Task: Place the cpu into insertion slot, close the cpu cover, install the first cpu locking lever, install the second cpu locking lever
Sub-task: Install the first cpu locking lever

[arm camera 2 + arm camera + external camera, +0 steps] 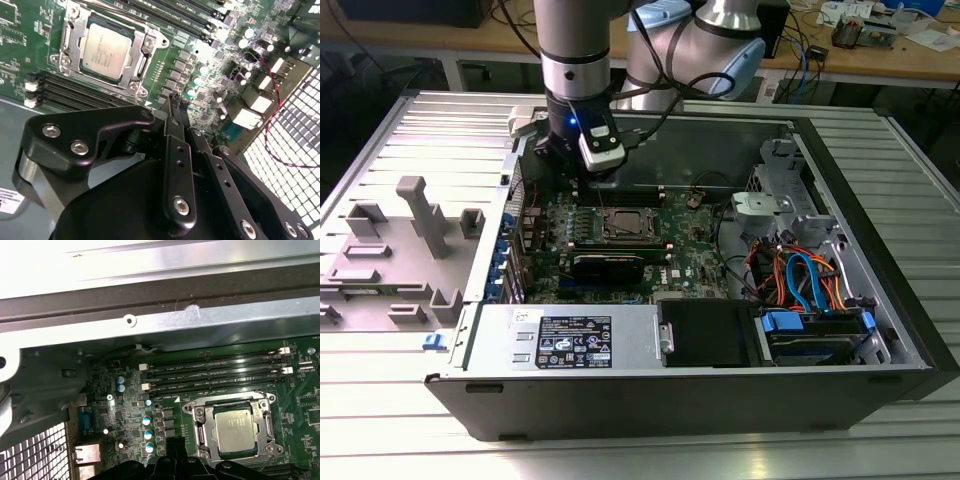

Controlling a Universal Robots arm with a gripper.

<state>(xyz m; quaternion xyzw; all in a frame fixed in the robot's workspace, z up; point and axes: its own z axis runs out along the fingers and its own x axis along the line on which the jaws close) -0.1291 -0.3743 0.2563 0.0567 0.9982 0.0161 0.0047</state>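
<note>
The cpu (106, 50) lies flat in the insertion slot (227, 396), a little above the middle of the exterior view, on the green motherboard (690, 235) inside the open computer case (720, 150). The cpu cover (206, 435) lies down around it, and the chip's metal top shows through its window. The end effector (176, 102) hangs over the board near the slot, up and to its left in the exterior view. Its fingers are pressed together and hold nothing.

Light: bright, even, from overhead.
Glare: case rim (165, 270) beyond the fingers (167, 467), washed white.
Shadow: dark patch just ahead of the fingers.
</note>
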